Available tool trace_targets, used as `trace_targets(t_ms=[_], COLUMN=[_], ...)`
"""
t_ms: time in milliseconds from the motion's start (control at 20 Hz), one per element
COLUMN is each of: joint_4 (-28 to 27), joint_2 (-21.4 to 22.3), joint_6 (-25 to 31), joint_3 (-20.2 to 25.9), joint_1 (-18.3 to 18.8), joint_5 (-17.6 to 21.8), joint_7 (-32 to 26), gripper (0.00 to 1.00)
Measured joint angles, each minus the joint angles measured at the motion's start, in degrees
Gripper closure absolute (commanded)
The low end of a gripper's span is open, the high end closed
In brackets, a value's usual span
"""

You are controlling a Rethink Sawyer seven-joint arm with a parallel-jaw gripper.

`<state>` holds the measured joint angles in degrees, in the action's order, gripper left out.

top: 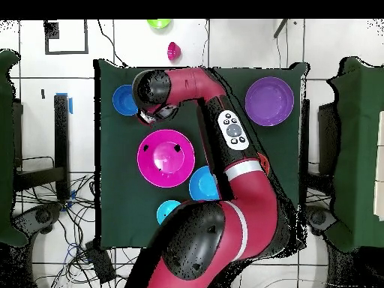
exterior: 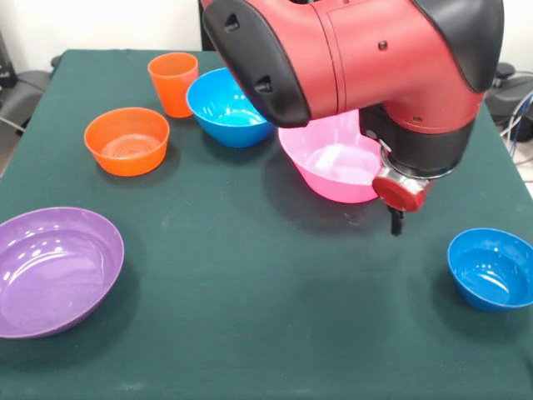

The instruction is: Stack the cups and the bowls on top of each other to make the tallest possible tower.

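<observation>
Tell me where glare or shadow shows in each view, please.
Front view: white highlights sit inside the purple bowl, the large blue bowl and the small blue bowl; the arm casts a soft shadow on the green cloth. Overhead view: the pink bowl shows a pale glare patch at its centre.

A dark green cloth (exterior: 275,317) covers the table, which stands on a white tiled floor (top: 225,45) with cables (top: 52,202) lying beside it.

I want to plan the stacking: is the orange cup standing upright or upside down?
Upright. In the front view the orange cup stands on the table with its open mouth facing up, and its inner wall shows below the rim.
</observation>
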<state>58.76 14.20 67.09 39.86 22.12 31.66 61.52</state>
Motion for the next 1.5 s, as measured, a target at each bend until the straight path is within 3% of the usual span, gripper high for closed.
trace_targets(t_ms=[550,1000,1250,1500], joint_4=[0.75,7.40,8.05,8.32], joint_2=[0.05,7.11,9.13,10.73], joint_6=[-0.01,-0.01,-0.14,-4.69], joint_3=[-0.64,-3.29,-4.19,-4.39], joint_1=[1.96,2.30,2.09,2.19], joint_5=[-7.23,-13.36,-13.63,-10.01], joint_7=[0.17,3.06,3.47,3.47], gripper=[0.00,0.00,0.00,0.00])
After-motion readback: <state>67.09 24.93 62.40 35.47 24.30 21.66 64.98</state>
